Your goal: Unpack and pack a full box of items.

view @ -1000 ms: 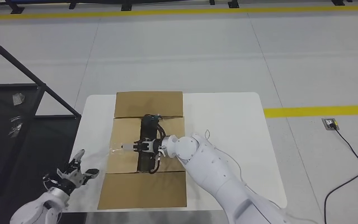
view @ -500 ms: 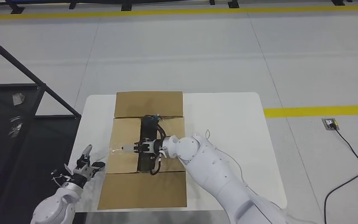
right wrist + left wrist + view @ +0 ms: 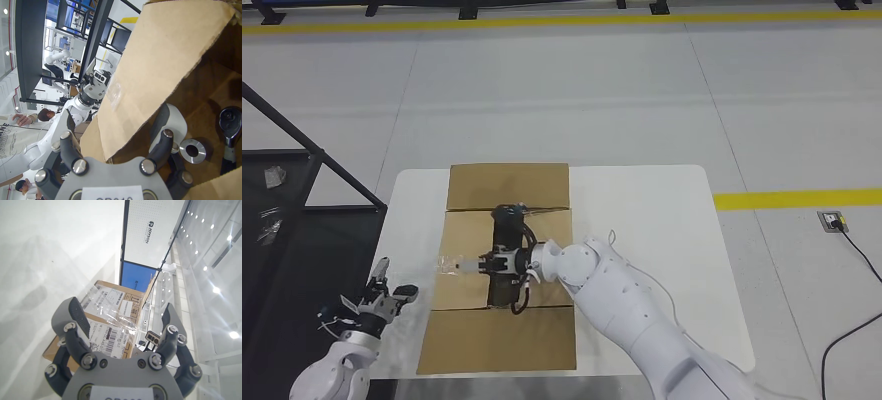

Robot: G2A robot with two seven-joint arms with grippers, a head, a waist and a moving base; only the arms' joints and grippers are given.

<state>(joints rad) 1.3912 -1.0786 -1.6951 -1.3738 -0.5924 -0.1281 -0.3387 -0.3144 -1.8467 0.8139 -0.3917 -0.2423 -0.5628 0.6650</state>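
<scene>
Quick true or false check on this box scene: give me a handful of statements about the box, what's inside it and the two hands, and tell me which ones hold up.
1. The cardboard box on the table has its flaps open. True.
2. The left hand is holding a tool. False: it is open and empty, near the table's left edge.
3. A ratchet wrench lies inside the box. True.
4. The right hand hovers over bare table, clear of the box. False: it is at the box, with a flap between its spread fingers.
5. A metal socket sits beside the ratchet wrench in the box. True.
</scene>
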